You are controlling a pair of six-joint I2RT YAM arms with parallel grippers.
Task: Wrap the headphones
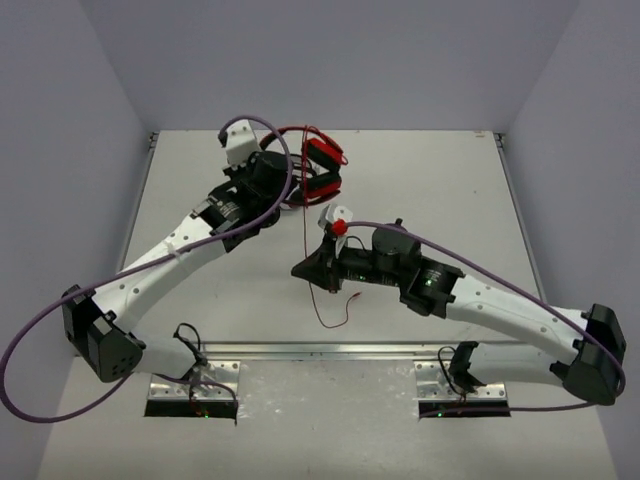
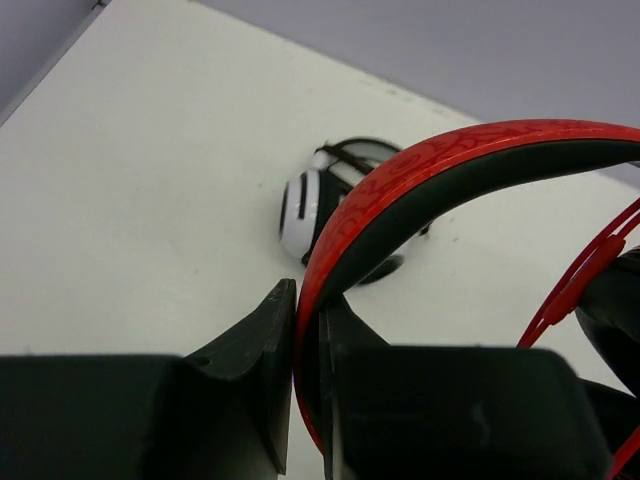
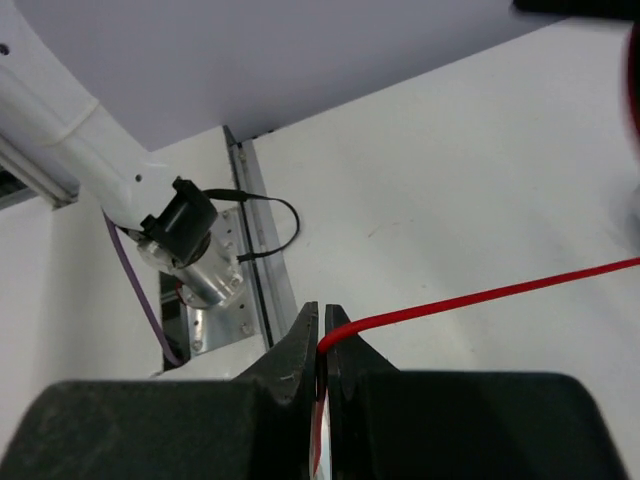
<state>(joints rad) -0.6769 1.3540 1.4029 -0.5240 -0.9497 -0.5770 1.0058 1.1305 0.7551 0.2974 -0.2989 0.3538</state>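
Note:
The red headphones (image 1: 322, 160) with black ear pads are held in the air over the back middle of the table. My left gripper (image 1: 295, 186) is shut on their red headband (image 2: 420, 170), which is pinched between the jaws (image 2: 308, 298). The thin red cable (image 1: 306, 225) runs from the headphones toward the near side. My right gripper (image 1: 303, 270) is shut on that cable (image 3: 480, 297), which bends where it enters the closed jaws (image 3: 321, 312). The loose cable end (image 1: 345, 308) trails on the table past the gripper.
A white-and-black pair of headphones (image 2: 315, 205) lies on the table beyond the red headband. The metal rail (image 1: 330, 350) runs along the near edge. The left arm's base and mounting plate (image 3: 200, 270) show in the right wrist view.

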